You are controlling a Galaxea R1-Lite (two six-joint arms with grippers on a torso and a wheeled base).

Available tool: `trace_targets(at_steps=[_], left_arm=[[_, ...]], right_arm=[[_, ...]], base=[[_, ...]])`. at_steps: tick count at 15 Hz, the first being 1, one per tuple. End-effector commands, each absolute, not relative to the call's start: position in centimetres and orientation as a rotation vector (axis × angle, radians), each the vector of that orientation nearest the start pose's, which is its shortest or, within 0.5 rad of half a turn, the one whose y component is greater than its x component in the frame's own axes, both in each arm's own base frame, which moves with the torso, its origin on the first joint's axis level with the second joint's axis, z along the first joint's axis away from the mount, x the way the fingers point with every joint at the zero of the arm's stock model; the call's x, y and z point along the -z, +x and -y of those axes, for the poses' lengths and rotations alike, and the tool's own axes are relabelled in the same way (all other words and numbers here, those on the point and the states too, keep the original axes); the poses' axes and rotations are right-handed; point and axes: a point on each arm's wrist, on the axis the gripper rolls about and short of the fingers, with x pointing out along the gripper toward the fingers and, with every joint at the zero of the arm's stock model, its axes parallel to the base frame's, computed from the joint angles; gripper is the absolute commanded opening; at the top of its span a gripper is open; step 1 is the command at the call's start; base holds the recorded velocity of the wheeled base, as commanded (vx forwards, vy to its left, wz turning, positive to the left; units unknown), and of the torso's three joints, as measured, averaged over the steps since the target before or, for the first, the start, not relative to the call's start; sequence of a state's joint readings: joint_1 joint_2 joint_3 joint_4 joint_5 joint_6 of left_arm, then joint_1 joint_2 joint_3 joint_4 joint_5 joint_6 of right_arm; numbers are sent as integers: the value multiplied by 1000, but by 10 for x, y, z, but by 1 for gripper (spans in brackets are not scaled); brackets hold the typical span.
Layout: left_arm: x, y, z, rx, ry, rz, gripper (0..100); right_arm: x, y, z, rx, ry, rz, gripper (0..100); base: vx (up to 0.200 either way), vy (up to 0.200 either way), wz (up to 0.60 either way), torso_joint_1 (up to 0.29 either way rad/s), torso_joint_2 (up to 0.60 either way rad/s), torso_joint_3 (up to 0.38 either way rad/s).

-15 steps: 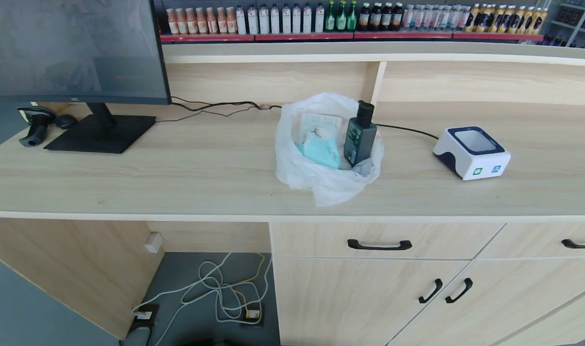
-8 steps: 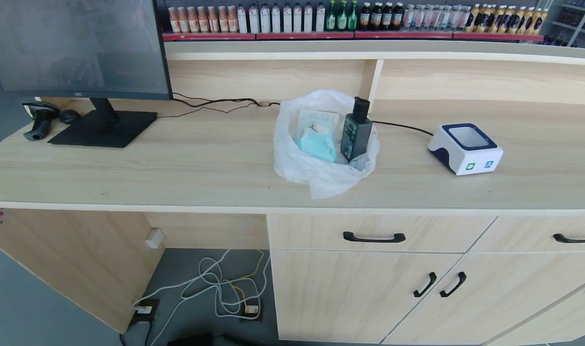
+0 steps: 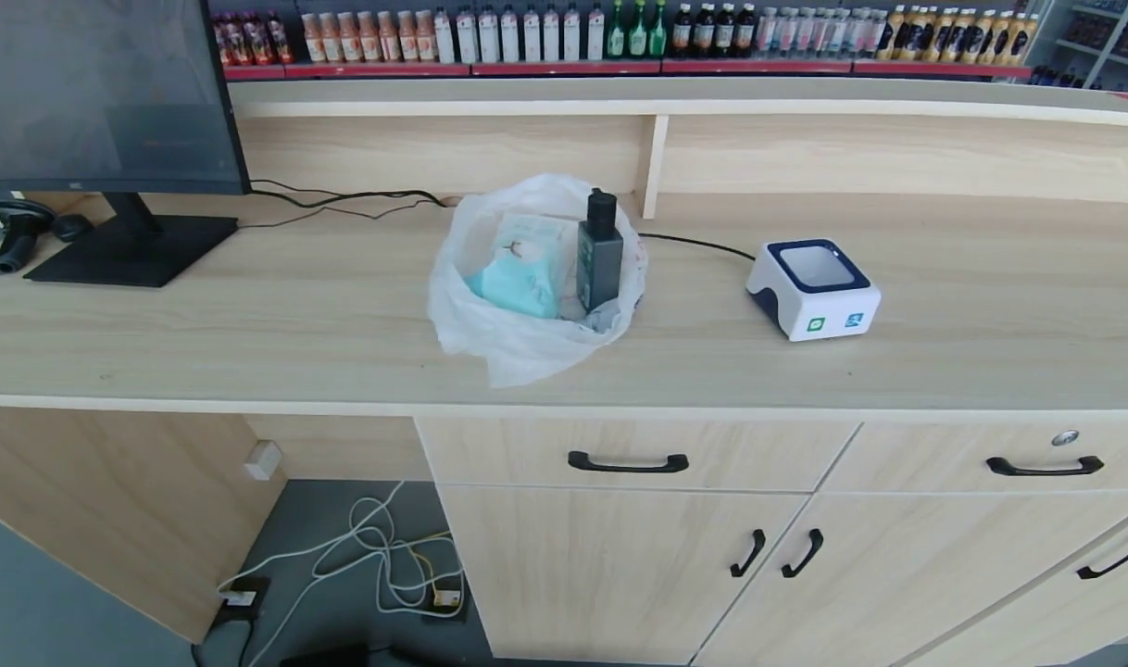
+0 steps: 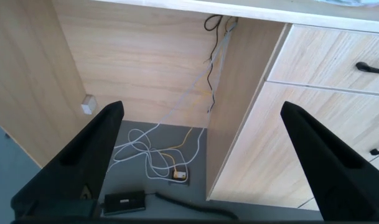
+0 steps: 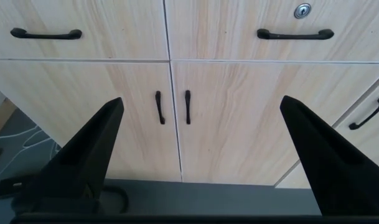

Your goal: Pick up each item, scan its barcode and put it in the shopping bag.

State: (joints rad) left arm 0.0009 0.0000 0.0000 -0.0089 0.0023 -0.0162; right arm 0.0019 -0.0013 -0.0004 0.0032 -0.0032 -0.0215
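A white plastic shopping bag (image 3: pixel 527 324) stands open on the wooden counter (image 3: pixel 249 324). Inside it, a dark bottle (image 3: pixel 601 255) with a black cap stands upright beside a teal and white packet (image 3: pixel 518 269). To the right of the bag sits a white and navy barcode scanner (image 3: pixel 812 289) with its cable running back. My left gripper (image 4: pixel 201 155) hangs open below the counter, facing the floor cables and the cabinet side. My right gripper (image 5: pixel 201 155) is open too, low in front of the cabinet doors.
A monitor (image 3: pixel 92 93) on a black stand (image 3: pixel 129 250) occupies the counter's far left, with a handheld scanner (image 3: pixel 13 236) beside it. A raised back ledge (image 3: pixel 675 102) runs behind. Drawers and doors with black handles (image 3: pixel 627 461) lie below. Cables (image 3: pixel 369 565) lie on the floor.
The whole head view has shifted: bag, scanner and monitor all slid left in the picture, so the camera moved. The things on the counter kept their places relative to each other.
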Motion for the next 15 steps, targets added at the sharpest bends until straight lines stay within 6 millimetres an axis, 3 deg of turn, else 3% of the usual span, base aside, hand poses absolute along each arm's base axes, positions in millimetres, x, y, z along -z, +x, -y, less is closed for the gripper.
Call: trace_targets(at_steps=[1,15], left_arm=[[-76,-23,0,-5,-17,9,100],[-76,-23,0,-5,-17,9,100]], right_arm=[[-75,-23,0,0,-26,-3,100],[-75,-23,0,1,-31,-3,100]], base=[[0,-200,0,2,-2,-2],[0,-200,0,2,2,3]])
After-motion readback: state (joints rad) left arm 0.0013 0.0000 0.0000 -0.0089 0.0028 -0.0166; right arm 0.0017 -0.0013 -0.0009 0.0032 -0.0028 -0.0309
